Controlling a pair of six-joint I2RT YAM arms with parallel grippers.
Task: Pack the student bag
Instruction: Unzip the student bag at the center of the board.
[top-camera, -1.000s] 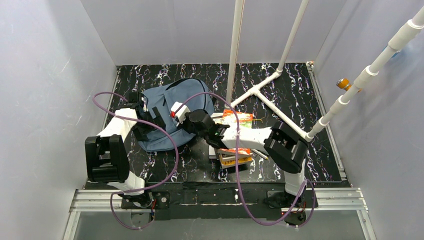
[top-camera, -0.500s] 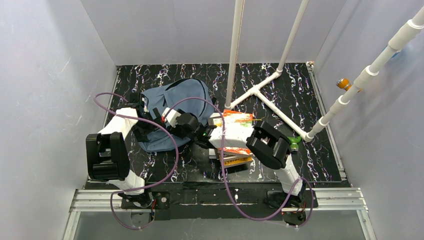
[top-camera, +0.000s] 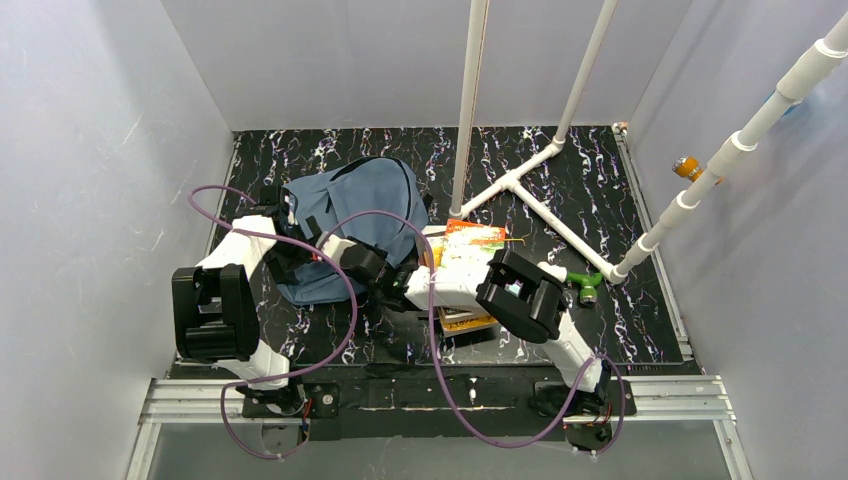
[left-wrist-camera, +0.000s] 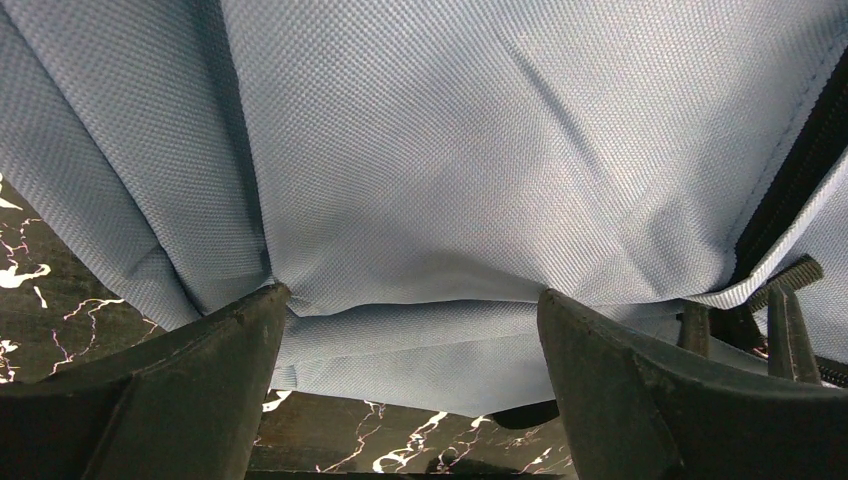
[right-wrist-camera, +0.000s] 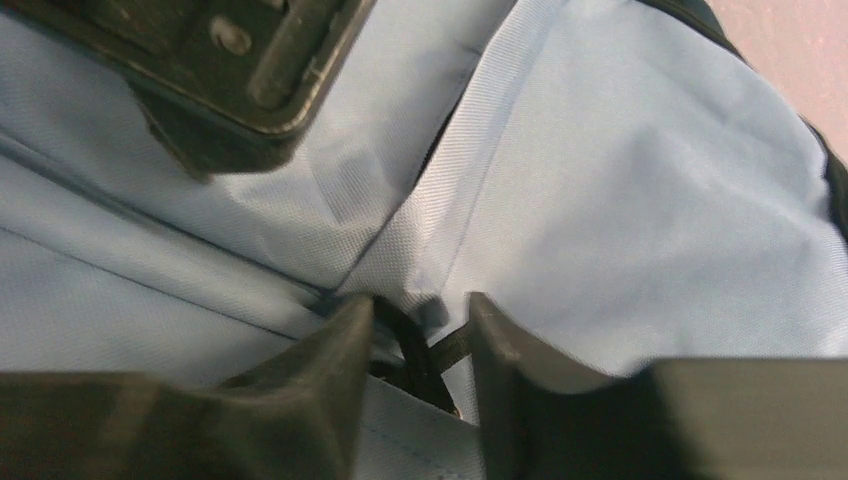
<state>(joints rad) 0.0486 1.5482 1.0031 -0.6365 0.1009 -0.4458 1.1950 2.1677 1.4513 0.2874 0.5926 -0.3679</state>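
The student bag (top-camera: 350, 205), a slate-blue backpack, lies at the left middle of the black marbled table. My left gripper (top-camera: 287, 252) is at its near-left edge. In the left wrist view the left gripper (left-wrist-camera: 408, 300) is open wide, with a fold of the bag's fabric (left-wrist-camera: 450, 150) lying between and above the fingers. My right gripper (top-camera: 358, 264) is on the bag's near side. In the right wrist view the right gripper (right-wrist-camera: 422, 310) is nearly closed on a dark zipper pull (right-wrist-camera: 415, 350) at a seam of the bag (right-wrist-camera: 620, 200).
Orange-and-white books or packets (top-camera: 475, 240) lie right of the bag, with a stack (top-camera: 468, 320) under the right forearm. A green item (top-camera: 585, 284) lies by the white pipe frame (top-camera: 540, 200). A dark gripper body (right-wrist-camera: 230, 70) is close above the right fingers.
My right arm has lowered its gripper toward the bag. The green item has come into view. The left arm has hardly moved.
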